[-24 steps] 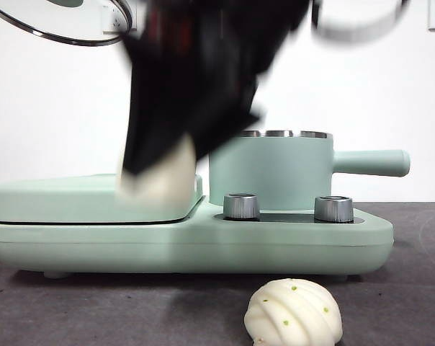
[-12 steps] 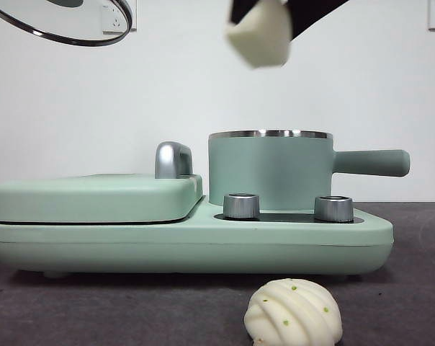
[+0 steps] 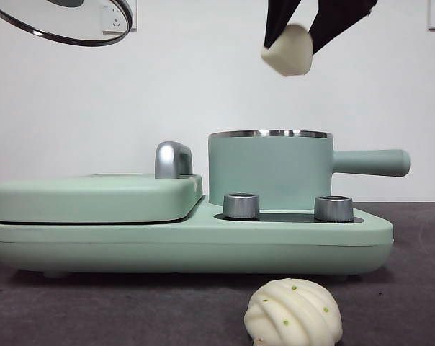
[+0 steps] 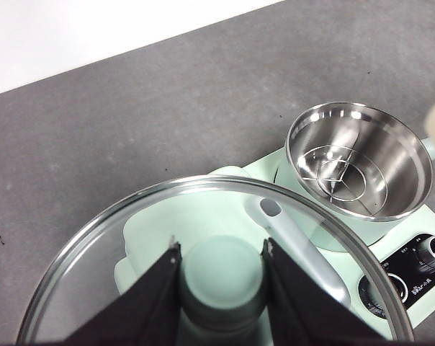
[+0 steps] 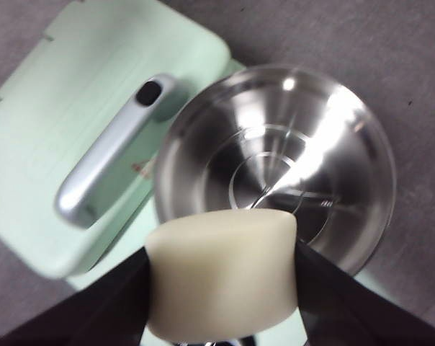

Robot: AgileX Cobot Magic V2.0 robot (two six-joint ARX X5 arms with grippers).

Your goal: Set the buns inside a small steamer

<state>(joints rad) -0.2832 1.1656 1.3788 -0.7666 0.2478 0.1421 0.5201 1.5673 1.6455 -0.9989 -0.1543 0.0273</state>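
Observation:
My right gripper [image 3: 293,40] is shut on the smooth cream bun [image 3: 288,50] and holds it high above the open mint-green steamer pot [image 3: 270,169]. In the right wrist view the bun [image 5: 223,270] hangs over the pot's steel bowl [image 5: 275,162], near its rim. The ridged white bun with green specks [image 3: 293,312] lies on the table in front of the appliance. My left gripper [image 4: 221,270] is shut on the green knob [image 4: 223,277] of the glass lid [image 3: 59,20], held up at the top left of the front view.
The pot stands on a mint-green base [image 3: 189,241] with two steel dials [image 3: 241,205]. Beside it is the flat hinged griddle [image 3: 95,196] with a steel handle [image 3: 173,158]. The pot's long handle [image 3: 372,162] points right. The table is dark grey.
The right gripper rose from the griddle with the cream bun, then moved right and now holds it over the pot. The lid and the ridged bun have not moved.

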